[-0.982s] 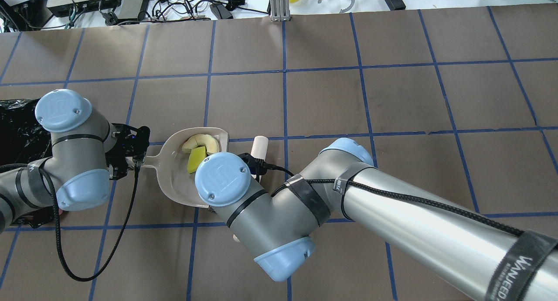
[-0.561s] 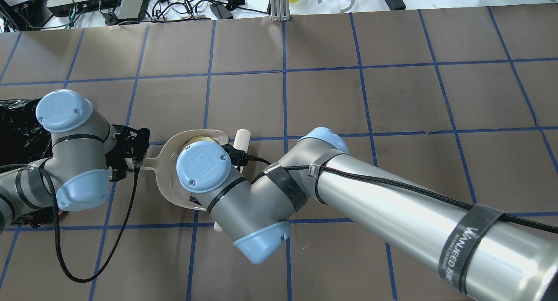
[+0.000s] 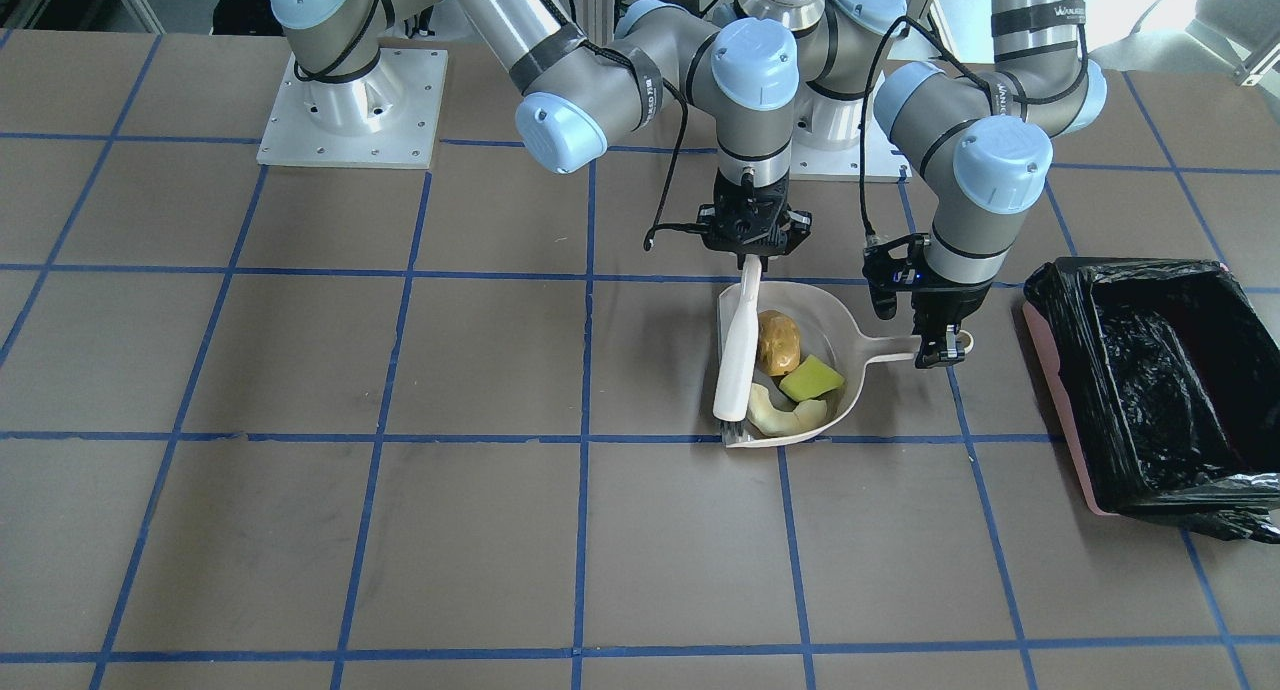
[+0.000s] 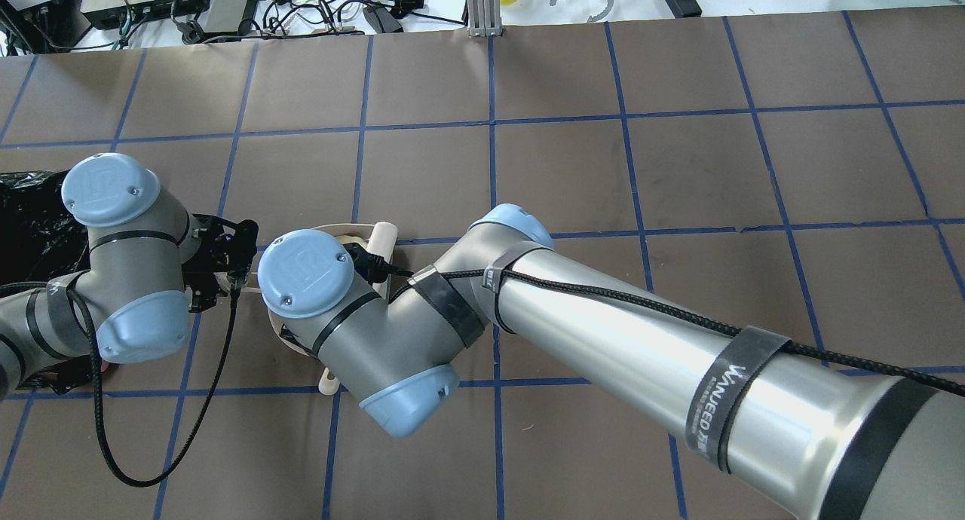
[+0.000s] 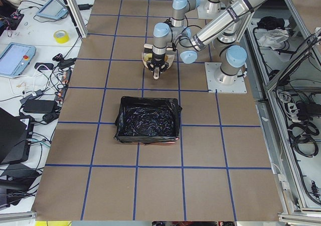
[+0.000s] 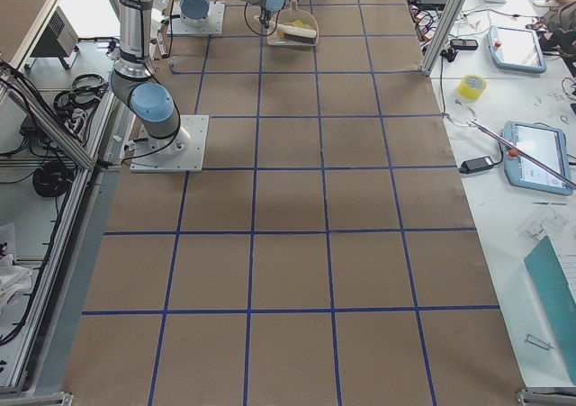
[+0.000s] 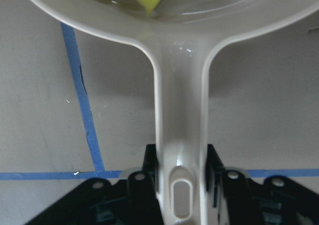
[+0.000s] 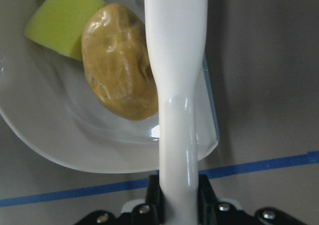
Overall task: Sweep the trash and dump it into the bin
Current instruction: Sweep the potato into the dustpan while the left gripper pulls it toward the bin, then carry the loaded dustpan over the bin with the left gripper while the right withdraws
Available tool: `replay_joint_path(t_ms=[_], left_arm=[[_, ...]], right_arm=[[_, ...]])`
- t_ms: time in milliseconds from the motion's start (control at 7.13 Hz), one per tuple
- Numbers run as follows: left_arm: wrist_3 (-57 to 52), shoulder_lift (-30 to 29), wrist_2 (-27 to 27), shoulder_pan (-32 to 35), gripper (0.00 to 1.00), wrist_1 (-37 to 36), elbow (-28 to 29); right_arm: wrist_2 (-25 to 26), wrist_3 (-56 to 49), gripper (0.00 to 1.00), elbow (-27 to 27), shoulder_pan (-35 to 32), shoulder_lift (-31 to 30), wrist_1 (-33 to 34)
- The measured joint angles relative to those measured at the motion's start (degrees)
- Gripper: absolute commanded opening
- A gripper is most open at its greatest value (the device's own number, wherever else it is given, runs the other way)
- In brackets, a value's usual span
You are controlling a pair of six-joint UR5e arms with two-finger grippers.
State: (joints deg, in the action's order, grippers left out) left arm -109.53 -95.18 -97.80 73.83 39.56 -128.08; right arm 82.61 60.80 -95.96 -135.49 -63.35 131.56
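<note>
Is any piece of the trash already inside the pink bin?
No, the brown lump, green wedge and cream slice all lie in the dustpan, and the bin shows only its black bag.

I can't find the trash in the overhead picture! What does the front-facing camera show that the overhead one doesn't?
Only the front-facing view clearly shows all three scraps in the dustpan: the brown lump, the green wedge and the cream slice. It also shows most of the bin. Only the overhead view shows the bench with cables beyond the table. There the right arm covers most of the pan, and just a bit of the bin's black bag shows. Both show the right arm, the left arm, the brush and some of the dustpan.
</note>
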Motion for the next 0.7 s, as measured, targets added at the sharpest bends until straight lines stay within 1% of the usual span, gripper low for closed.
replay_joint_path(t_ms=[280, 701], left_arm=[[-0.3, -0.1, 0.3, -0.1, 0.00, 0.0, 0.1], [-0.4, -0.3, 0.8, -0.1, 0.00, 0.1, 1.0]], right_arm=[[-0.2, 1.2, 0.00, 2.2, -0.5, 0.5, -2.5], [3.0, -6.2, 0.00, 2.7, 1.4, -3.6, -11.2]])
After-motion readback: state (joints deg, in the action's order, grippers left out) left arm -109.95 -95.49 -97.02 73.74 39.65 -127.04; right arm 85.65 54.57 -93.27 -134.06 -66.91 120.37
